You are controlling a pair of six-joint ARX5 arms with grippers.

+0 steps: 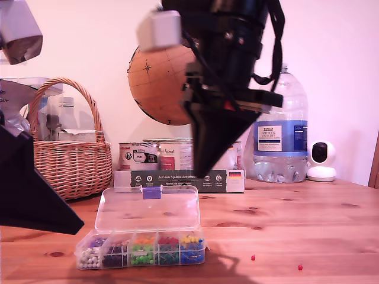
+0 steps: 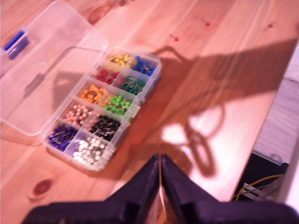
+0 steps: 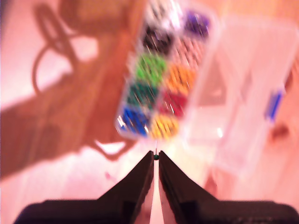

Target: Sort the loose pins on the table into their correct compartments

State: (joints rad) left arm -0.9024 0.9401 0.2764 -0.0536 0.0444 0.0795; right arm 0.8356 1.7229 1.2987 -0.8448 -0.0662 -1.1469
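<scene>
The clear compartment box [image 1: 142,248] lies open on the pine table [image 1: 308,225], with its lid [image 1: 148,208] folded back. Its sections hold sorted pins in two rows [image 2: 110,109]. Two loose red pins [image 1: 253,258] [image 1: 300,267] lie on the wood at the exterior view's right of the box; they also show as red dots [image 2: 175,37] [image 2: 206,21]. My second gripper [image 3: 155,157] hangs above the blurred box's blue-and-yellow end [image 3: 145,122], shut on a tiny dark green pin [image 3: 155,156]. My first gripper [image 2: 160,161] is shut beside the box's white end [image 2: 91,151], nothing seen in it.
A wicker basket [image 1: 71,154] stands at the exterior view's back left. Behind the box are a globe [image 1: 160,83], tins [image 1: 145,157], a flat carton [image 1: 177,180], a large water bottle [image 1: 281,130] and a small white camera [image 1: 321,161]. The table's edge [image 2: 275,98] runs beside my first gripper.
</scene>
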